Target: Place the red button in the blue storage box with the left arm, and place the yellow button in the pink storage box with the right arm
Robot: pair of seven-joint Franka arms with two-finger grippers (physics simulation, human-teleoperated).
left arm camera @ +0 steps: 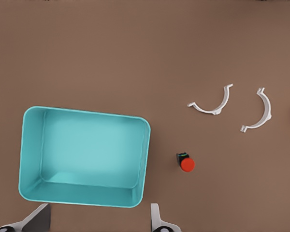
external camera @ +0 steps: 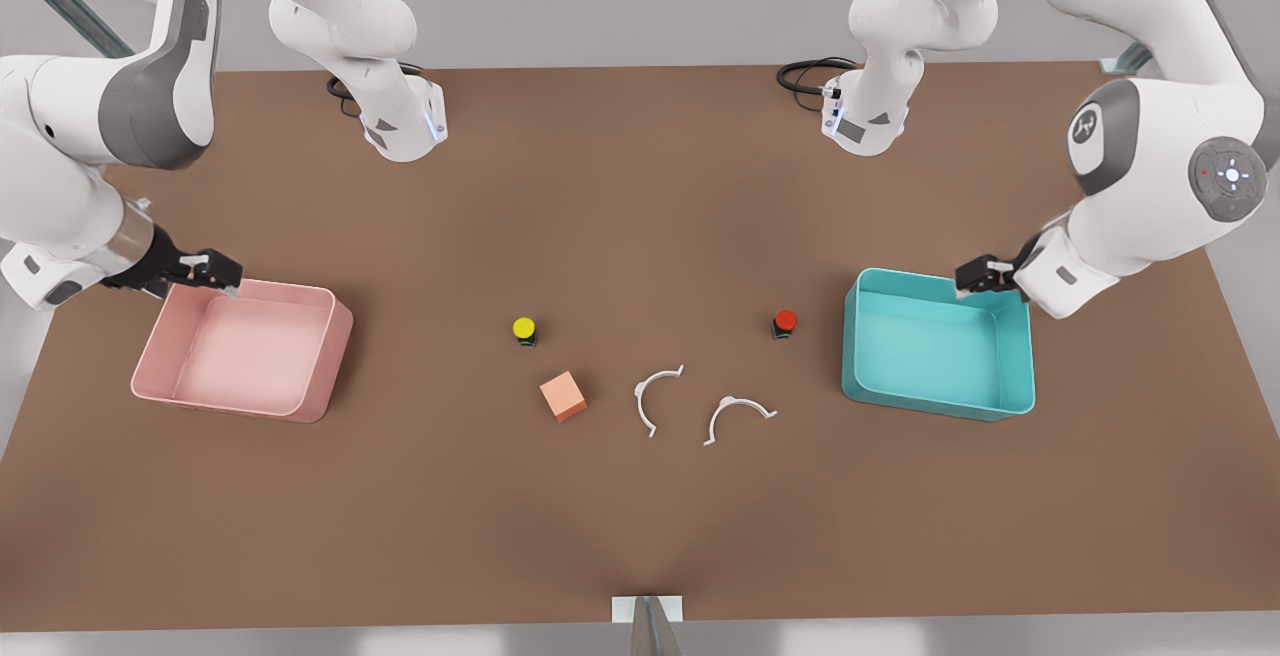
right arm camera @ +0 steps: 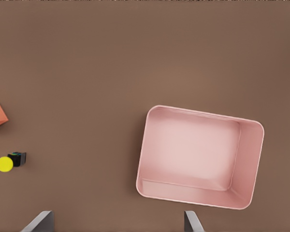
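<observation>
In the front view, the left gripper (external camera: 968, 283) is seen above the blue storage box (external camera: 862, 341) at the front view's right, the right gripper (external camera: 222, 273) above the pink storage box (external camera: 325, 361); between the boxes, the yellow button (external camera: 524, 329) and red button (external camera: 785, 322) sit on the table (external camera: 640, 516); in both wrist views, each gripper's fingers are spread apart, nothing held.

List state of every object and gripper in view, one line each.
red button: on the table, not in a box
yellow button: on the table, not in a box
blue storage box: empty, upright
pink storage box: empty, upright
left gripper: open, holding nothing, above the blue storage box's far rim
right gripper: open, holding nothing, above the pink storage box's far corner
orange cube: on the table
</observation>
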